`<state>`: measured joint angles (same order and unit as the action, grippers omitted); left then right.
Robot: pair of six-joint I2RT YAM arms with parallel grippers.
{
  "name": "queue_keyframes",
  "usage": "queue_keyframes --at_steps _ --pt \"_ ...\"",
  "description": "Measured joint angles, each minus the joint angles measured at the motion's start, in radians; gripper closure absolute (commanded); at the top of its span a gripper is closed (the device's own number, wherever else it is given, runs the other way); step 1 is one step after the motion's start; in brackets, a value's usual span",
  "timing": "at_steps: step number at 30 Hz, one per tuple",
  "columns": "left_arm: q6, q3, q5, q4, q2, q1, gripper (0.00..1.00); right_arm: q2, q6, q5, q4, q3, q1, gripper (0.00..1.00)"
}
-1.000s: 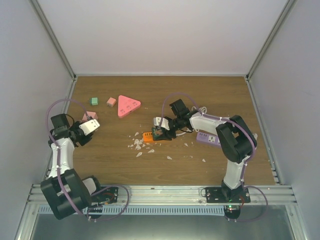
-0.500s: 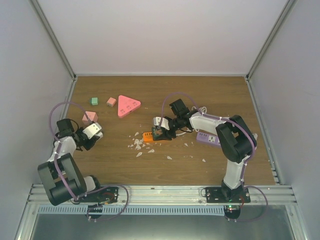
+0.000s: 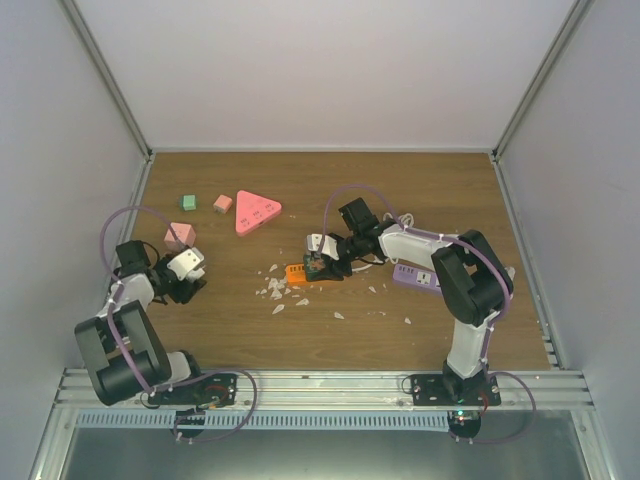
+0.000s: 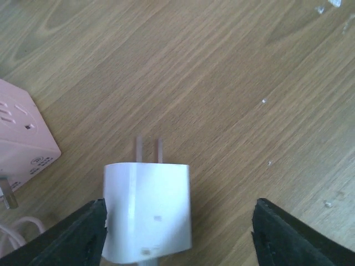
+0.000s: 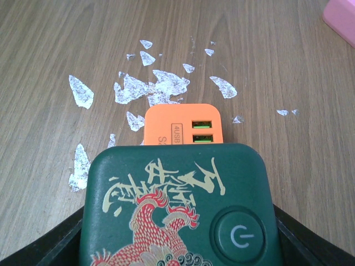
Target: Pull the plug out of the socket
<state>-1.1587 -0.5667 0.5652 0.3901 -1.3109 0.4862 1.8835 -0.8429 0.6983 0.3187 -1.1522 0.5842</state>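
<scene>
The socket [image 3: 297, 272] is a dark green block with a printed face, held mid-table. My right gripper [image 3: 322, 266] is shut on it. In the right wrist view the socket's green face [image 5: 177, 205] with a dragon print and power button fills the space between the fingers, and the end of a separate orange USB strip beneath it shows ahead. The white plug [image 3: 186, 262] is at the left, away from the socket. In the left wrist view the plug [image 4: 147, 210] shows two bare prongs and sits against the left finger [image 4: 77, 238] of my open left gripper [image 4: 177, 233], apart from the right one.
A pink cube adapter [image 3: 179, 236] sits just beyond the plug. Small green [image 3: 187, 202] and pink [image 3: 222, 204] cubes and a pink triangular strip [image 3: 256, 211] lie at the back left. A purple power strip [image 3: 416, 277] lies under the right arm. White flakes [image 3: 280, 290] litter the wood.
My left arm has come down and drawn nearer to its base, and its gripper has opened off the white plug. The right arm and the socket have not moved.
</scene>
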Motion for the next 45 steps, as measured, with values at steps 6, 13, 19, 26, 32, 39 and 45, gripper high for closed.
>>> queue_keyframes --at_steps 6,13,19,26,32,39,45 --pt "0.000 -0.031 0.036 0.065 0.060 0.000 0.16 0.000 0.003 0.000 0.000 0.000 0.000 0.63" --pt "0.053 -0.151 0.080 0.126 0.110 -0.024 0.01 0.000 0.005 0.002 0.000 0.000 0.000 0.41" --pt "0.149 -0.228 0.102 0.142 0.138 -0.069 0.01 -0.001 0.012 -0.020 0.007 0.001 0.001 0.25" --pt "0.272 -0.272 0.115 0.085 0.151 -0.130 0.01 -0.002 0.014 -0.075 0.048 0.015 -0.004 0.20" --pt "0.345 -0.343 0.135 0.069 0.116 -0.230 0.01 -0.032 0.010 -0.079 0.057 0.027 -0.026 0.20" --pt "0.355 -0.426 0.175 0.097 0.008 -0.417 0.01 -0.056 -0.025 -0.060 0.081 0.037 -0.109 0.21" --pt "0.360 -0.414 0.190 0.090 -0.066 -0.640 0.01 -0.057 -0.060 -0.051 0.103 0.060 -0.132 0.22"
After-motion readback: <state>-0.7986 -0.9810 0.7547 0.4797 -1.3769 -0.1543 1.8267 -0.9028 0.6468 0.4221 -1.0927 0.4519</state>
